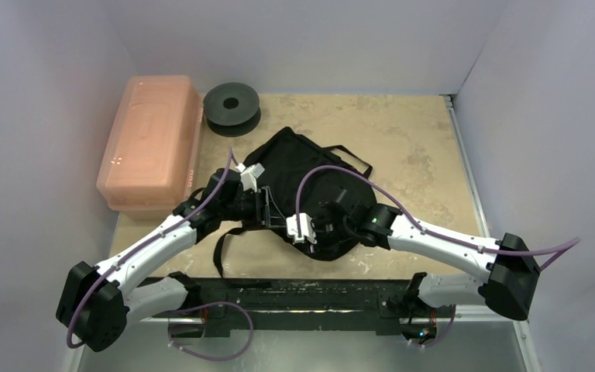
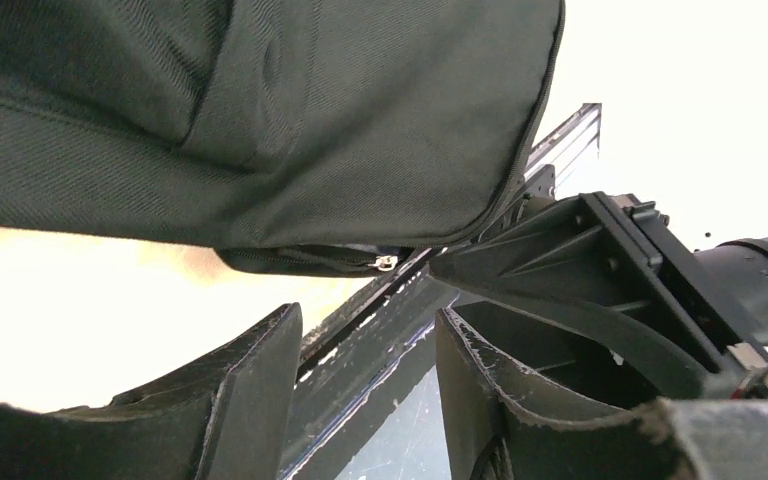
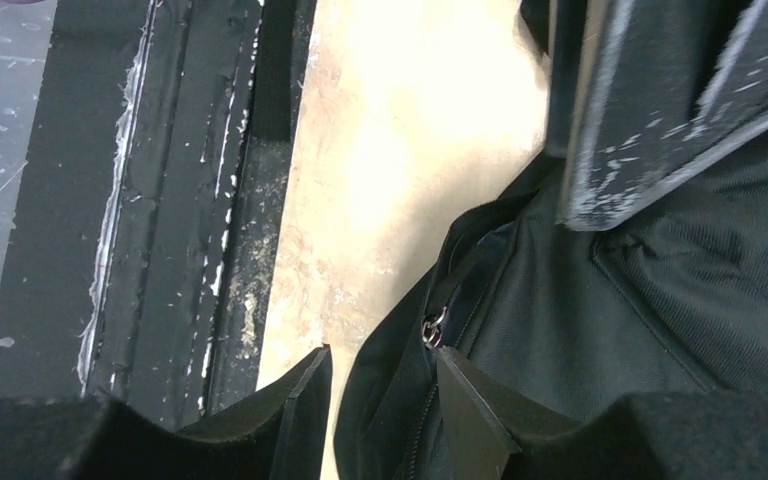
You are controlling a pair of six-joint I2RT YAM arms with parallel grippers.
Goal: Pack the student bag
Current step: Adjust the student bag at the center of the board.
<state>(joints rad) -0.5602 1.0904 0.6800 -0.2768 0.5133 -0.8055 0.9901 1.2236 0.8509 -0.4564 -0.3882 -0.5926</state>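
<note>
— Step in hand?
— Looks like getting hold of the student bag point(image 1: 298, 167) to open it, ahead of any packing. Lies flat and black at the centre of the top view, on the beige worktop point(image 1: 410, 147), with straps point(image 1: 221, 246) trailing toward the lower left.
— Grip so far?
— Half spread on the left gripper point(image 2: 368, 320), nothing in the gap, poised just beside the bag's left corner seam. Half spread too on the right gripper point(image 3: 380, 365), straddling the bag's lower edge: fabric in the gap, no firm pinch to be seen.
— Zip?
— Small metal pull point(image 3: 432, 328) right by the right gripper's inner finger, lower middle of the right wrist view. Cannot tell how far open.
— Next move?
— Probably calls for closing on that pull or the fabric beside it, pinning the other corner with the left, then drawing along the zip line. Needs a true bite on a small tab; risks catching only loose cloth and dragging the whole bag.
— Anything to go in?
— At upper left, a pink translucent box point(image 1: 151, 143), with a black spool point(image 1: 232, 107) just beside it, both apart from the bag. Hard to say which, if either, belongs inside.
— Brands, labels, writing?
— None legible anywhere: plain fabric, no readable tag or logo.
</note>
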